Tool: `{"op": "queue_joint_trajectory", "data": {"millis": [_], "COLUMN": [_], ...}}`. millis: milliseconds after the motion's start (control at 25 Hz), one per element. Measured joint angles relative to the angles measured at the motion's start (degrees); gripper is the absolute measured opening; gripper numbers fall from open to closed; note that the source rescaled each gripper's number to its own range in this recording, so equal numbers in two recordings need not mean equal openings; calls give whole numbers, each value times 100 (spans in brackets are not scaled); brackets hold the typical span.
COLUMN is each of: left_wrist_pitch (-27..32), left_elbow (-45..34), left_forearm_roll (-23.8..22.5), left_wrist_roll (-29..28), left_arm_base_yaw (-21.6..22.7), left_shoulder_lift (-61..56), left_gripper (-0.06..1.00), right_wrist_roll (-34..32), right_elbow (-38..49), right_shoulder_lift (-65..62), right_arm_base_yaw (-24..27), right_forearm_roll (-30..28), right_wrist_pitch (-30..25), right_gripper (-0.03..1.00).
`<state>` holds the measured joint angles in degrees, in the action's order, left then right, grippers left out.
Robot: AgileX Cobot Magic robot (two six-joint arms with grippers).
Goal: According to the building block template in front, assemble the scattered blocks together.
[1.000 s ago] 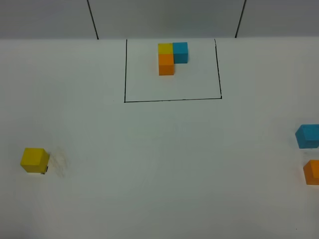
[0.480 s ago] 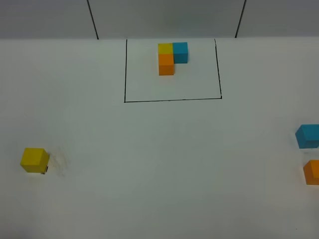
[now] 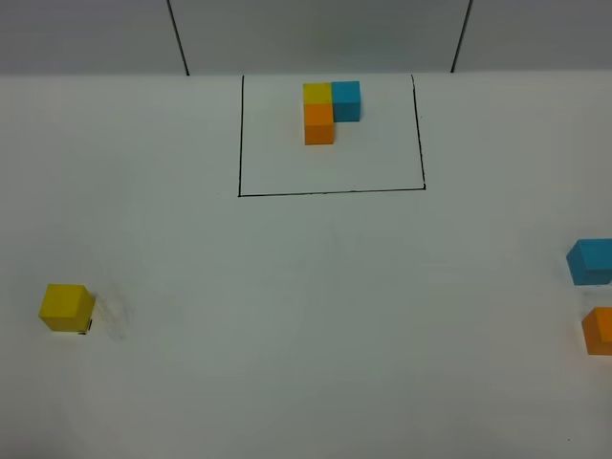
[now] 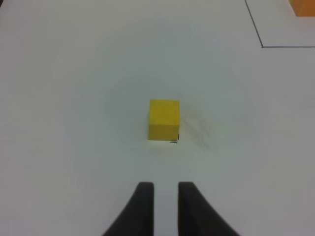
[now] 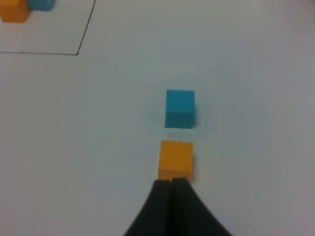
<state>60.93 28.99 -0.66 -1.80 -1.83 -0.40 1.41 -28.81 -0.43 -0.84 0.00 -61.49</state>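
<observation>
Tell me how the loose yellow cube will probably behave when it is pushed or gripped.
The yellow cube rests flat on the table, so it should slide rather than roll or tip. Its straight edges suggest a rigid body. Its matte faces probably give the left end effector a fair hold.

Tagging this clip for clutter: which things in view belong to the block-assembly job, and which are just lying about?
Part of the job:
- building block template
- loose yellow block
- loose blue block
- loose orange block

Not part of it:
- white table
- grey scuff beside the yellow block
- dark strips on the back wall
</observation>
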Motion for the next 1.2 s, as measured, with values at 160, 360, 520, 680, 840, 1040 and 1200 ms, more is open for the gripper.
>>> {"op": "queue_joint_trajectory", "data": {"millis": [160, 360, 520, 680, 840, 1040, 1200], "left_wrist_pitch": [0, 0, 21, 395, 769, 769, 769], "left_elbow": [0, 0, 0, 255, 787, 1296, 1368], "left_forearm_roll": [0, 0, -51, -197, -401, -759, -1087], "left_wrist_roll": [10, -13, -18, -24, -51, -147, -168], "left_arm_base_yaw": [0, 0, 0, 0, 0, 0, 0], "left_shoulder_lift": [0, 0, 34, 401, 1035, 1664, 1960], "left_gripper": [53, 92, 100, 100, 100, 100, 100], "right_wrist_roll": [0, 0, 0, 0, 0, 0, 0], "right_elbow": [0, 0, 0, 0, 0, 0, 0], "right_shoulder_lift": [0, 0, 0, 0, 0, 0, 0], "right_arm_base_yaw": [0, 0, 0, 0, 0, 0, 0], "right_forearm_roll": [0, 0, 0, 0, 0, 0, 0], "right_wrist_pitch": [0, 0, 0, 0, 0, 0, 0], "right_gripper": [0, 0, 0, 0, 0, 0, 0]}}
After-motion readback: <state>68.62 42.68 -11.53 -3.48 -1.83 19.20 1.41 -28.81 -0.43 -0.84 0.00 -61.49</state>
